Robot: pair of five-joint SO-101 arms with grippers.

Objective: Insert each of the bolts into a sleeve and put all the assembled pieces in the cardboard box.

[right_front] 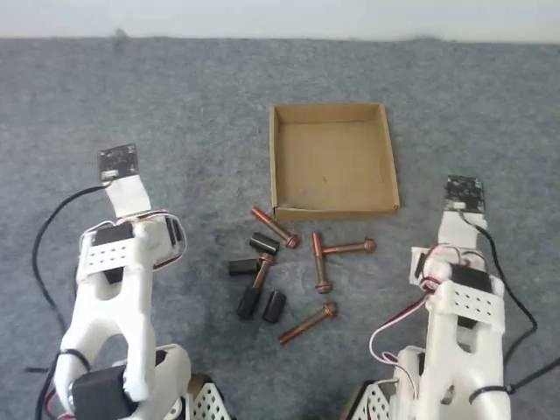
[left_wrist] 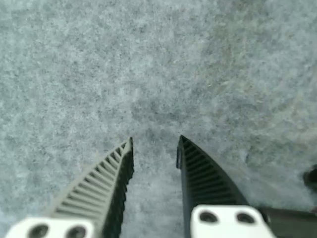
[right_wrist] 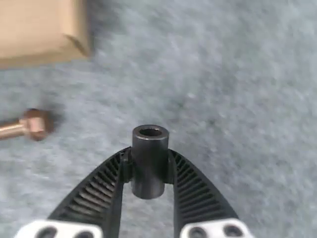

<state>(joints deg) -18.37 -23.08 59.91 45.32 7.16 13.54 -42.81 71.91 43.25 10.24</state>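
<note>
The grey carpet [right_front: 175,114] covers your whole table. At its far middle sits the cardboard box [right_front: 331,157], brown floor bare from wall to wall. Your left gripper [left_wrist: 156,140] hangs spread over bare carpet on the left. Your right gripper [right_wrist: 148,153] pinches an upright sleeve [right_wrist: 149,171], near a corner of the box. Just near of the box, copper bolts [right_front: 318,261] lie scattered among black sleeves [right_front: 264,243] (one bolt's tip meets a sleeve; whether it's inside, you can't tell).
</note>
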